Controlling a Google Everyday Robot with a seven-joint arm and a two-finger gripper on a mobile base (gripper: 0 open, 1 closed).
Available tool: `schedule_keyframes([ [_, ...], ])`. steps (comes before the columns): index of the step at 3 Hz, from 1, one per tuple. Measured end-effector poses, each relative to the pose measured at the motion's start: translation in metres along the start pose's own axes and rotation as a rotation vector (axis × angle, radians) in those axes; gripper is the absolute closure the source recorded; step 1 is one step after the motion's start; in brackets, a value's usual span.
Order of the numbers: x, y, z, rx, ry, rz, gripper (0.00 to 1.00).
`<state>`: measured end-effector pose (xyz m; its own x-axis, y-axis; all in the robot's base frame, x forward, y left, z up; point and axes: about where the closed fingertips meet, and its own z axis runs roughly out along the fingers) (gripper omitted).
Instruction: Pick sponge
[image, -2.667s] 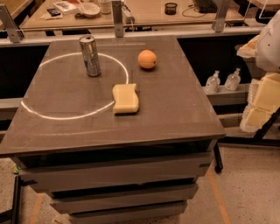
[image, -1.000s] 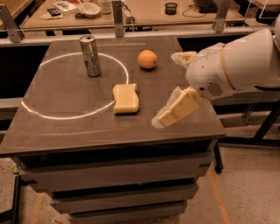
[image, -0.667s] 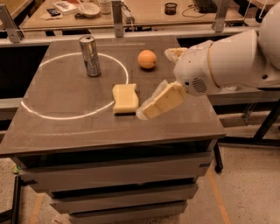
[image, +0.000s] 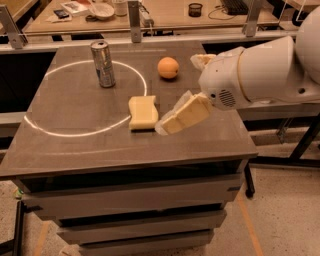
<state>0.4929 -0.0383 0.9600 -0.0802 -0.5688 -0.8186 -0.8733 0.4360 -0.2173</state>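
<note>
The pale yellow sponge lies flat on the dark table, on the right rim of a white circle drawn on the top. My gripper reaches in from the right on a white arm, just right of the sponge. Its padded fingers stand wide apart, and it is open and empty. The lower finger hangs low with its tip close beside the sponge's right edge. The upper finger is near the orange.
A round orange sits behind the sponge, toward the back right. A silver can stands upright at the back inside the white circle. A workbench with clutter runs behind the table.
My arm has swung in from the far right over the right half of the table. The lower finger is now beside the sponge. The sponge, orange and can have not moved.
</note>
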Motion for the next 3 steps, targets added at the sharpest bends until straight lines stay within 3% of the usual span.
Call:
schedule_keyframes([
  [2,0.036,-0.012,0.046,0.059,0.014,0.043,0.0],
  [3,0.052,-0.019,0.066,0.059,0.027,0.087,0.0],
])
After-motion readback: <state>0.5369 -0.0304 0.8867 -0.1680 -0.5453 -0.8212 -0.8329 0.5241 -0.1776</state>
